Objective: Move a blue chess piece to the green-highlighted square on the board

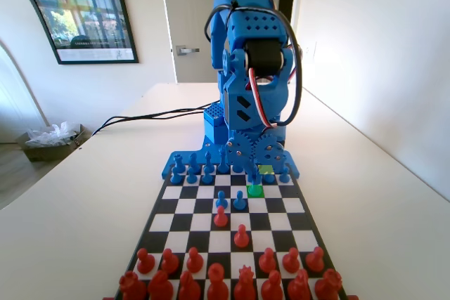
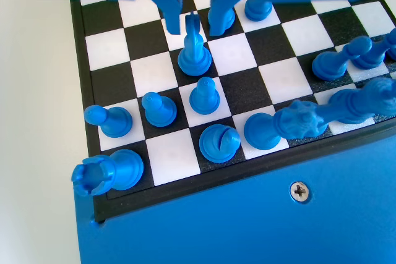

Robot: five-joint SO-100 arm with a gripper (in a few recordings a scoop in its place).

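With jaws nearly shut around the blue chess piece [image 2: 194,51] near the board [image 2: 83,60]'s arm-side edge, the gripper [image 2: 197,21] should open before lifting away from the green-highlighted square [image 1: 255,190].

A home room: framed poster [image 1: 83,10], door [image 1: 184,22], wood floor [image 1: 17,173].

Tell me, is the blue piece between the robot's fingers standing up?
Standing up. In the wrist view the blue chess piece sits upright on its round base, its top between the nearly shut fingers.
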